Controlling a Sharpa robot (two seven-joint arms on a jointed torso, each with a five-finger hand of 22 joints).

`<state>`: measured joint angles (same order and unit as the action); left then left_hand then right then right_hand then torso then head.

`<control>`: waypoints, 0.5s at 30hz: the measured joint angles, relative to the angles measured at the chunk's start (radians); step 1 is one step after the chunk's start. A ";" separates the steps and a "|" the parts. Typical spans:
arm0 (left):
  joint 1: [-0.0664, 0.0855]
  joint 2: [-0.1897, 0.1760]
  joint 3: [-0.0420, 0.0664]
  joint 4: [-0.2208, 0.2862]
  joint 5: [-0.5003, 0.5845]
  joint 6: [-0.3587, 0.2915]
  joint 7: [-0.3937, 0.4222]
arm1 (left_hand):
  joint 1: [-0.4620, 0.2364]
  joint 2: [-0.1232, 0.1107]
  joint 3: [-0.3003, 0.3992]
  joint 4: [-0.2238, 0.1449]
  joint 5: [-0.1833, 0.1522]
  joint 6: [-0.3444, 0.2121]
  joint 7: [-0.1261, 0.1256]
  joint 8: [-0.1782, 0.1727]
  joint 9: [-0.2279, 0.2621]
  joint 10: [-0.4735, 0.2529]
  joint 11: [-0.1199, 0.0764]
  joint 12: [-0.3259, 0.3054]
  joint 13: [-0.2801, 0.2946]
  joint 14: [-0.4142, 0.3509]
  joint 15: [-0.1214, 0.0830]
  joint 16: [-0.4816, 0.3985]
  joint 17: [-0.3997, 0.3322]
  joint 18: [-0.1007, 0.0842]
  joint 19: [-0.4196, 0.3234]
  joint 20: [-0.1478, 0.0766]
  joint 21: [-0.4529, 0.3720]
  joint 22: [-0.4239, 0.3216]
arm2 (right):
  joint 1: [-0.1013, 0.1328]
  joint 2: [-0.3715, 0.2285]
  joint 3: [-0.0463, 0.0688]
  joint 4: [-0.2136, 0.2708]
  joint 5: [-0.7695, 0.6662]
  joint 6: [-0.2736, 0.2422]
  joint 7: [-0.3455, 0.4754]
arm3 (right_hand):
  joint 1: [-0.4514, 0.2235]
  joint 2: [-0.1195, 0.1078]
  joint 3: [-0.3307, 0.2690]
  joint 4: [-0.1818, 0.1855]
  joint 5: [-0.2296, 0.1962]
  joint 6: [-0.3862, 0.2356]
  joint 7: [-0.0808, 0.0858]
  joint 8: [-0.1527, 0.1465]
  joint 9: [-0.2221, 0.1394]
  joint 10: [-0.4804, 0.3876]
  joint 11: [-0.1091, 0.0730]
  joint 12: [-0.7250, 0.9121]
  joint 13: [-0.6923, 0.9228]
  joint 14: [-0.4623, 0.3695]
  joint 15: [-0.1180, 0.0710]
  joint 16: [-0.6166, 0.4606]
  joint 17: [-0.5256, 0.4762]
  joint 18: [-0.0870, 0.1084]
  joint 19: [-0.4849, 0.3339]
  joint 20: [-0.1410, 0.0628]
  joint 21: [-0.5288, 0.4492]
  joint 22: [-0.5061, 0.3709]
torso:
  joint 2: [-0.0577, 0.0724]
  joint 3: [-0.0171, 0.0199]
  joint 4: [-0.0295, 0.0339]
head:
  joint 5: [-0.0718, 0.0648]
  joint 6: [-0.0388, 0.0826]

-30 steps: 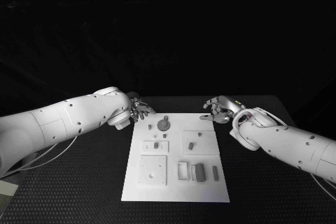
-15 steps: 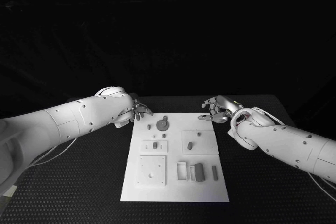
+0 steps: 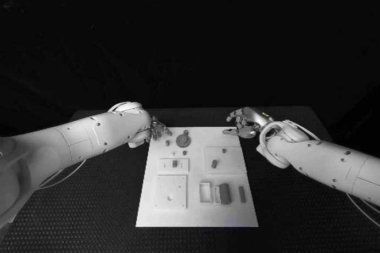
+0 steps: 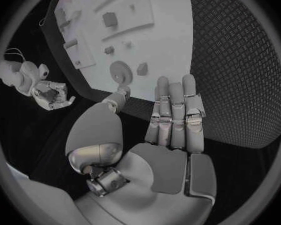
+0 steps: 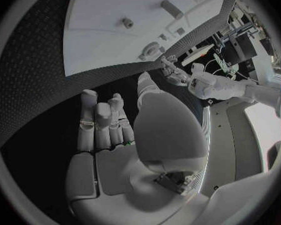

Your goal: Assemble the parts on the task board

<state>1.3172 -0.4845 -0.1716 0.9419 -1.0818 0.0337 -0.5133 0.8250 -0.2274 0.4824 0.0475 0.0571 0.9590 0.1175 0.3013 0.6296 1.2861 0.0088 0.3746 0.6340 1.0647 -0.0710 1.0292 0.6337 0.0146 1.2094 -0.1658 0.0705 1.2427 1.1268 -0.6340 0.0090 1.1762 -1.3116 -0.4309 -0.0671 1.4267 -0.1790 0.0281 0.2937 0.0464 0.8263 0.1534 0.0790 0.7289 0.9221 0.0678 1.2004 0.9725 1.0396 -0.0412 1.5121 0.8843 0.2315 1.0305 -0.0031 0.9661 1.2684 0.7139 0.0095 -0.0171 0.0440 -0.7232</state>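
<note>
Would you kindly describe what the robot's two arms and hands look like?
Both arms are smooth white shells dotted with small dark screws. A thin pale cable loops beside the left arm; the right arm matches it. The left hand and right hand are silver metal with segmented fingers.

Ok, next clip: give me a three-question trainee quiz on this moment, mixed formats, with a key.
1. True or false: the left hand holds a part.
2. Multiple choice: where is the right hand? A) over the task board's near edge B) beside the far right corner of the task board C) resting on the round part
3. Fill in: both hands have their fingers ____.

Key: 1 false, it holds nothing. 2 B. 3 apart.
</note>
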 measured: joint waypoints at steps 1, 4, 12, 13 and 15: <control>-0.002 0.002 0.000 -0.001 -0.001 0.002 0.001 | 0.003 0.003 -0.002 0.002 0.000 0.000 0.000 0.000 0.000 0.000 0.000 0.000 0.000 0.000 0.000 0.000 0.000 0.000 0.000 0.000 0.000 0.000 | 0.000 0.000 0.000 0.000 0.000 0.000 0.000 | 0.000 0.000 0.000 0.000 0.000 0.000 0.000 0.000 0.000 0.000 0.000 0.000 0.000 0.000 0.000 0.000 0.000 0.000 0.000 0.000 0.000 0.000 | 0.000 0.0000 0.0002 | 0.000 0.000; -0.009 0.008 0.000 -0.003 -0.002 0.010 0.004 | 0.004 0.012 -0.009 0.009 0.000 0.000 0.000 0.000 0.000 -0.003 -0.003 0.004 0.001 0.000 0.000 0.004 -0.001 0.000 0.000 0.000 0.000 0.001 | 0.000 0.000 0.000 0.001 0.000 0.000 0.000 | 0.000 0.000 0.003 -0.003 0.000 0.000 0.000 0.000 0.000 0.000 0.000 0.000 0.000 0.000 0.000 0.000 0.000 0.000 0.000 0.000 0.000 0.000 | 0.000 -0.0005 0.0006 | -0.001 0.000; -0.012 0.013 0.000 -0.014 -0.004 0.035 0.005 | 0.019 0.047 -0.032 0.020 0.000 0.000 -0.001 0.000 0.000 -0.005 -0.001 0.009 0.001 -0.002 -0.002 0.009 -0.005 0.000 -0.005 -0.002 0.000 0.003 | 0.000 0.000 0.000 0.000 0.000 0.002 0.000 | 0.000 0.000 0.004 -0.001 0.000 0.000 0.000 0.000 0.000 0.000 0.000 0.000 0.000 0.000 0.000 0.000 -0.001 0.000 0.002 -0.002 0.000 0.000 | -0.001 -0.0005 0.0011 | -0.001 -0.004; -0.012 0.015 0.000 -0.016 -0.006 0.038 0.005 | 0.021 0.056 -0.037 0.021 0.000 -0.001 -0.001 0.000 0.000 -0.007 0.000 0.009 0.001 -0.004 -0.003 0.009 -0.006 0.000 -0.005 -0.002 0.000 0.003 | 0.000 0.000 0.000 0.000 0.000 0.002 0.000 | 0.000 0.000 0.006 0.000 0.000 0.000 0.000 0.000 0.000 0.000 0.000 0.000 0.000 0.000 0.000 0.000 -0.001 0.000 0.002 -0.002 0.000 0.000 | -0.001 -0.0006 0.0012 | -0.002 -0.005; -0.013 0.019 0.000 -0.020 -0.008 0.043 0.005 | 0.028 0.074 -0.049 0.023 0.000 -0.002 -0.002 0.000 0.000 -0.007 0.000 0.009 0.001 -0.007 -0.001 0.009 -0.007 0.000 -0.005 -0.002 0.000 0.004 | 0.000 -0.001 0.000 0.001 0.000 0.003 0.000 | 0.000 0.000 0.006 0.000 0.000 0.000 0.000 0.000 0.000 0.000 0.000 0.000 0.000 0.000 0.000 0.000 -0.001 0.000 0.002 -0.002 0.000 0.000 | -0.001 -0.0006 0.0012 | -0.002 -0.005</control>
<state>1.3046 -0.4655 -0.1717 0.9223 -1.0901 0.0763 -0.5087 0.8529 -0.1533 0.4335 0.0706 0.0571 0.9574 0.1157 0.3013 0.6296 1.2790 0.0089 0.3832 0.6351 1.0574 -0.0715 1.0378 0.6269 0.0148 1.2040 -0.1680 0.0705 1.2469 1.1268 -0.6348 0.0090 1.1767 -1.3114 -0.4284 -0.0675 1.4267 -0.1790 0.0337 0.2937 0.0464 0.8261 0.1533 0.0790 0.7293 0.9221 0.0678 1.2004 0.9726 1.0397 -0.0411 1.5121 0.8834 0.2316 1.0330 -0.0053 0.9661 1.2684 0.7126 0.0089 -0.0158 0.0415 -0.7285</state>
